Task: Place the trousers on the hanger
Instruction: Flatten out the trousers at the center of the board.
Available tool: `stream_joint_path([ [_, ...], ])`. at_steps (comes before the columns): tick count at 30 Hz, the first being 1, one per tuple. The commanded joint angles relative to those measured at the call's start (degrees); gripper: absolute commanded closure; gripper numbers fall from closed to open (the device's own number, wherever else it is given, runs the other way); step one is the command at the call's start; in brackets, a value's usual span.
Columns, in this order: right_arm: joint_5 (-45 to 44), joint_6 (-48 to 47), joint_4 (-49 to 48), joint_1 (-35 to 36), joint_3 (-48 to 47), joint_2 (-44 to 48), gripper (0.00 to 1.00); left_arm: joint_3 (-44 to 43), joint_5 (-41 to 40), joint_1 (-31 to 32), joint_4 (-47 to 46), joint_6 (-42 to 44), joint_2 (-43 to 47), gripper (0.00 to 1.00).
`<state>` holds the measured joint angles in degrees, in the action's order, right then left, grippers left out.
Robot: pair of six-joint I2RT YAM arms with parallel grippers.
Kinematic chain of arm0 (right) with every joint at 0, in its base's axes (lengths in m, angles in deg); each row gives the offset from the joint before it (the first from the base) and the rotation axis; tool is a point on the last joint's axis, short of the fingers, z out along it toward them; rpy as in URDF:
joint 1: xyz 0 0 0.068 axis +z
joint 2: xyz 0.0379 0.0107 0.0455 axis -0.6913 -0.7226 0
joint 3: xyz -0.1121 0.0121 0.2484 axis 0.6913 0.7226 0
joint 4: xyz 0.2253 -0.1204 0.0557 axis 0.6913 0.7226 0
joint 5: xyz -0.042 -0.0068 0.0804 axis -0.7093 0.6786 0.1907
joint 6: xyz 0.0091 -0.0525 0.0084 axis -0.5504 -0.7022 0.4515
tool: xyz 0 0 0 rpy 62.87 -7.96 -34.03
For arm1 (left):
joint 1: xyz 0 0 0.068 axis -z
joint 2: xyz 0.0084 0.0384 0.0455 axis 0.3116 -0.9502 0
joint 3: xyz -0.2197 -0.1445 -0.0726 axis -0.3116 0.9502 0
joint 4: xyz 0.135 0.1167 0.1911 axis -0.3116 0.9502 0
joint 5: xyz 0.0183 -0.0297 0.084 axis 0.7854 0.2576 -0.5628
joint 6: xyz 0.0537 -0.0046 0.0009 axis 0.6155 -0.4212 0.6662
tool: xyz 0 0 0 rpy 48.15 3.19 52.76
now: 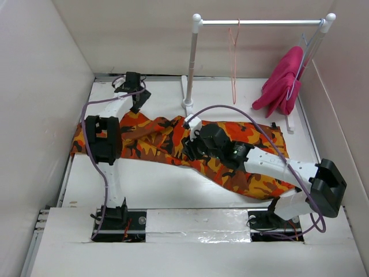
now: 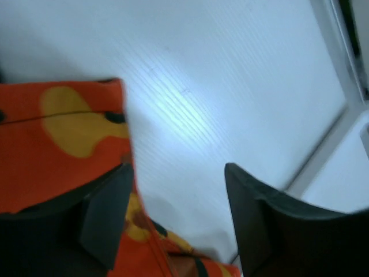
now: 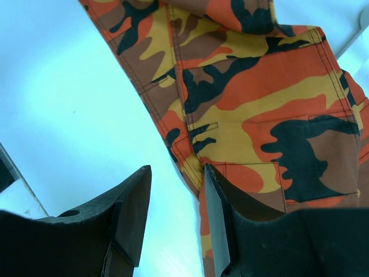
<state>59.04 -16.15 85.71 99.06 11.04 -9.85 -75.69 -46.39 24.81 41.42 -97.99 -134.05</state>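
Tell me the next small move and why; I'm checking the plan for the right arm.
Probably lower the right gripper onto the edge of the trousers and close. Its jaws stand open above that edge, one finger over cloth, the other over the table. The left gripper is open too, holding nothing, and the hanger hangs on the rail.

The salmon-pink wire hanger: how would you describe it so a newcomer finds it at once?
On the white tube rail at the far end of the table, the thin salmon-pink wire hanger hangs by its hook, left of the middle. It is bare, unlike the magenta-pink garment draped at the rail's right end.
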Motion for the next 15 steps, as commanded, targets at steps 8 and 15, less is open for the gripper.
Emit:
stream_joint_path([
  [8,-3.11,-0.56,-1.21,1.71,-2.82,0.62,0.53,8.42,10.19,-1.29,-12.69,9.95,16.59,0.3],
  [15,-6.52,-0.2,-1.12,2.24,-2.21,2.9,1.0,34.43,12.17,-14.73,-18.69,3.45,34.58,0.62],
])
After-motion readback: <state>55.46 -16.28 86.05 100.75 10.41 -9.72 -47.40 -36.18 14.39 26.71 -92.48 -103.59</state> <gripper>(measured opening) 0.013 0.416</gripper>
